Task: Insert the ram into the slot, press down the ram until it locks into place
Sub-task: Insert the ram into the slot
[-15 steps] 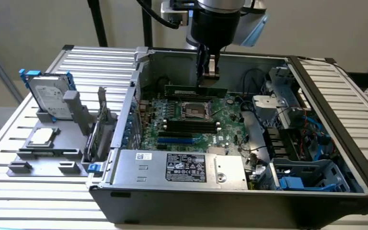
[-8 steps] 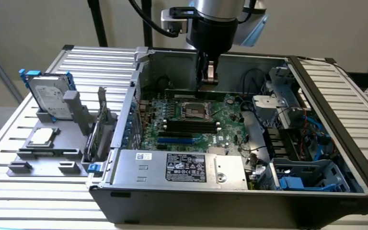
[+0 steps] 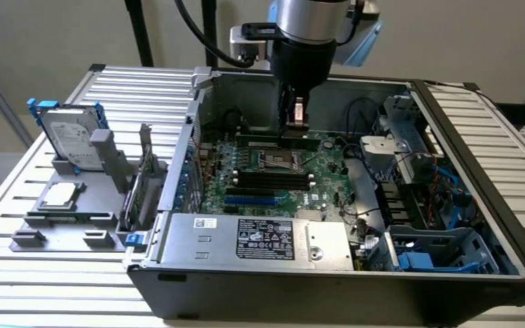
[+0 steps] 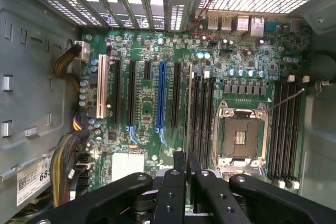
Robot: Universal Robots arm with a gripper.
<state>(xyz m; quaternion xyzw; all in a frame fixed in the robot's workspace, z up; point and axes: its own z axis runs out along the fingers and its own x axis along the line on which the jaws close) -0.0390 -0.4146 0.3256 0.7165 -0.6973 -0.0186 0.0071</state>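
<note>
My gripper (image 3: pixel 294 130) hangs inside the open computer case, above the motherboard (image 3: pixel 331 160). It is shut on the ram (image 3: pixel 264 142), a green stick held level at the fingertips. Below lies a bank of long black slots (image 3: pixel 267 180) between the processor socket (image 3: pixel 281 162) and the blue slot (image 3: pixel 249 200). In the wrist view the two black fingers (image 4: pixel 178 174) stand close together at the gripper (image 4: pixel 186 156), in line with that slot bank (image 4: pixel 201 111). A second bank of slots (image 4: pixel 286 129) lies across the socket (image 4: pixel 240 137). The ram itself shows edge-on there, as a thin strip reaching up beyond the fingertips.
The case walls (image 3: pixel 199 102) ring the board. A power supply (image 3: pixel 262 239) fills the near side, and cables with a drive cage (image 3: pixel 426 191) crowd the exterior view's right. Outside, at the exterior view's left, stand a hard drive (image 3: pixel 66 137) and an upright expansion card (image 3: pixel 144 174).
</note>
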